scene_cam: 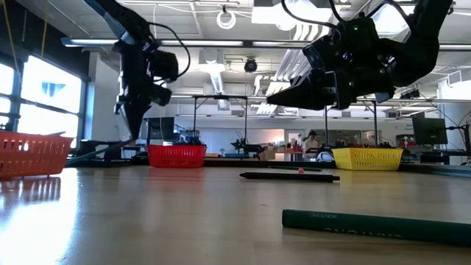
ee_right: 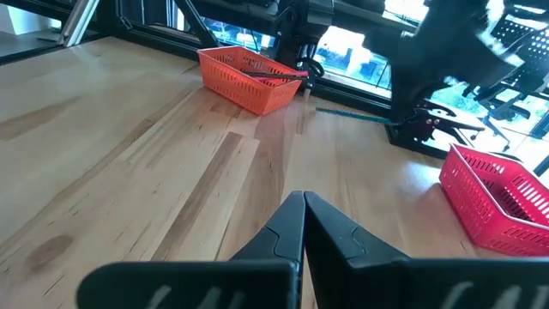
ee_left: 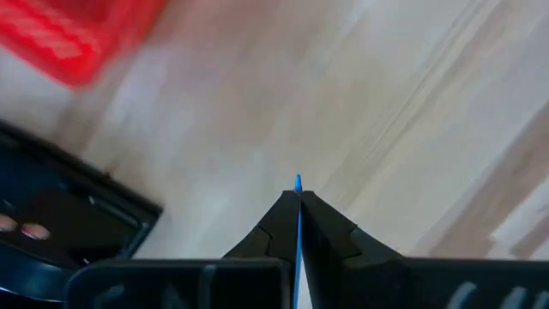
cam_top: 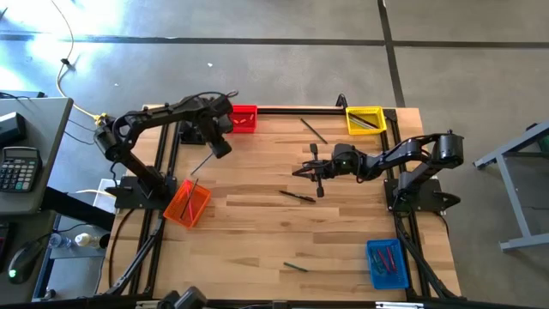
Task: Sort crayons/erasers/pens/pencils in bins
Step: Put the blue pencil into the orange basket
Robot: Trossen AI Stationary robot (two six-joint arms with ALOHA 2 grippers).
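Overhead, the left gripper (cam_top: 208,159) hangs above the wooden table (cam_top: 257,232) near its far left corner, fingers pressed together on a thin blue stick (ee_left: 298,225) whose tip pokes out just past the fingertips in the left wrist view; it looks like one of the pens, and it slants down toward the orange bin (cam_top: 187,202). That bin sits tilted at the table's left edge with at least 1 thin stick in it. The red bin (cam_top: 244,118) stands at the far edge just beside the left arm, the yellow bin (cam_top: 364,119) at the far right corner, and the blue bin (cam_top: 388,263) at the near right corner with several sticks inside.

The right gripper (cam_top: 298,171) reaches in from the right toward the table's middle, fingers closed together and holding nothing. Just nearer than it lies a dark pen (cam_top: 298,196), and another dark stick (cam_top: 313,130) lies left of the yellow bin. A green crayon (cam_top: 296,267) rests close to the near edge.
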